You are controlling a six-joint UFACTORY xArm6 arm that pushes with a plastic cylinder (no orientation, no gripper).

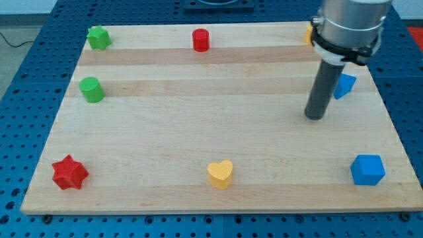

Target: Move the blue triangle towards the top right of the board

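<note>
The blue triangle [345,85], judged light and slippery, is best pushed low; no pincer is fitted, nothing held

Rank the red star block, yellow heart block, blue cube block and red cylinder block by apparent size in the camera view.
1. Red star block and blue cube block: look alike.
2. Yellow heart block.
3. Red cylinder block, smallest, though it lies at the view's top, maybe farther off, so unsure.

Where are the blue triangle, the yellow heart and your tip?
blue triangle [346,84], camera view, its visible right part.
yellow heart [221,173], camera view, top face.
my tip [314,117], camera view, rod's lower end.
</note>
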